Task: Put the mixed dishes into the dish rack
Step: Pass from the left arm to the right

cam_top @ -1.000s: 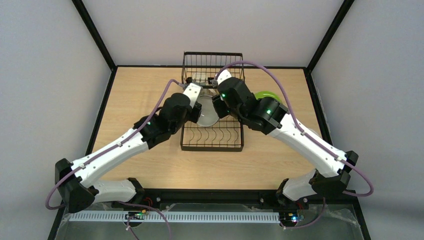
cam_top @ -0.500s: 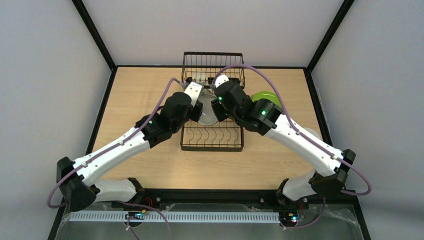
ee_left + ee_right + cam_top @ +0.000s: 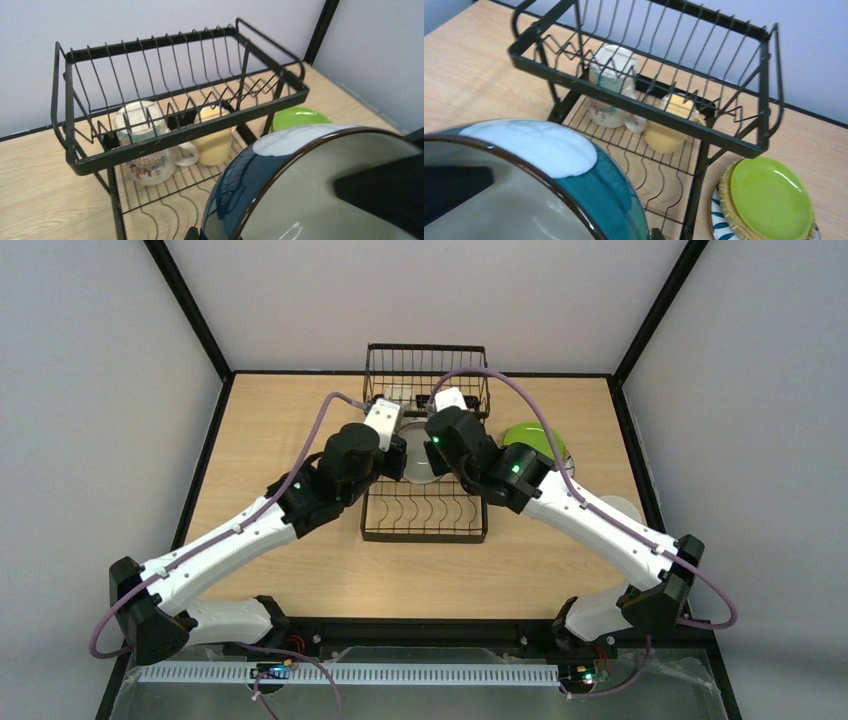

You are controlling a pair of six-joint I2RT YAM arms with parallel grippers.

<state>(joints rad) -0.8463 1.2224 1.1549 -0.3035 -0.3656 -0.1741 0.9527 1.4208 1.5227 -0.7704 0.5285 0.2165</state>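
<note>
Left gripper (image 3: 398, 455) is closed on a grey plate (image 3: 290, 200), held over the dish rack (image 3: 185, 135); the right gripper (image 3: 440, 452) grips it too. The printed white mug (image 3: 145, 160) and the pale yellow mug (image 3: 215, 142) already stand inside. The lime green plate (image 3: 771, 200) lies beside it, not loaded.

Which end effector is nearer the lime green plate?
Right. The right end effector is over the rack, left of the lime green plate; the left end effector, farther left.
</note>
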